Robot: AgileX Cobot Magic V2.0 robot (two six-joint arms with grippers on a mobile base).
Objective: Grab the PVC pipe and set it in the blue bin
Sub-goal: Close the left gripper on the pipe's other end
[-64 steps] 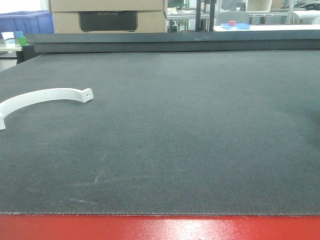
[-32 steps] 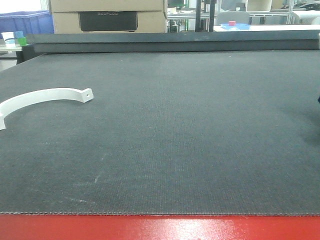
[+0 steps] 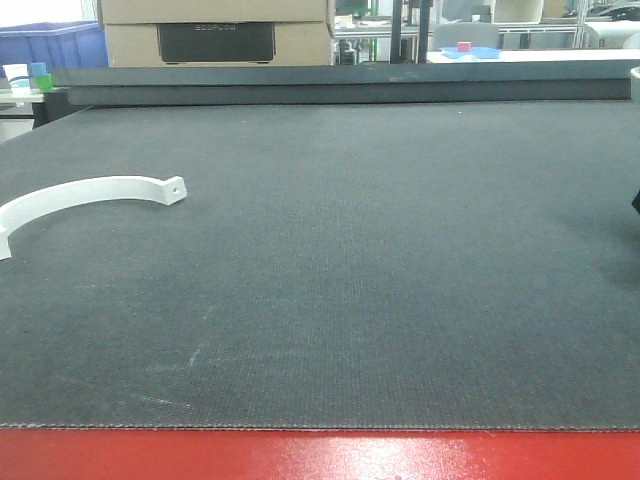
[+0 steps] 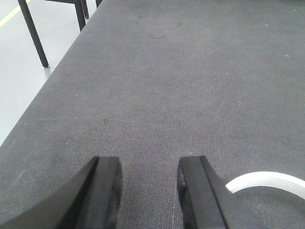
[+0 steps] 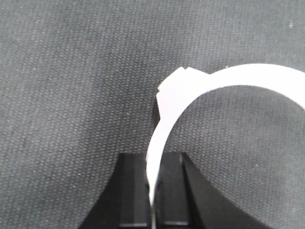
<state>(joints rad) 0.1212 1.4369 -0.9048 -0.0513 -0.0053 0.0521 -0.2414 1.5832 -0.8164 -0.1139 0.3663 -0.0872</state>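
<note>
Two white plastic half-ring arcs can be counted. One PVC pipe (image 5: 228,76), thin and curved, with a flat tab at the bend of the curve, has its lower end between the two black fingers of the right gripper (image 5: 152,162). The jaws are pressed tight on this strip from both sides. The rest of the arc reaches up and to the right over the dark grey woven mat (image 5: 62,95). If the arc touches the mat there, I cannot tell.

The second white arc (image 3: 80,191) lies flat on the same mat, near its left side in the front view, with the open side toward the camera. Its one end tab (image 3: 176,187), with one small hole, points to the right.

In the left wrist view a part of a white arc (image 4: 267,179), seemingly this same one, lies just beside the left gripper (image 4: 150,167) and does not touch it. This pincer is spread wide, with only mat between its two black fingers.

One red strip (image 3: 320,455) runs along the near edge of the mat.
</note>
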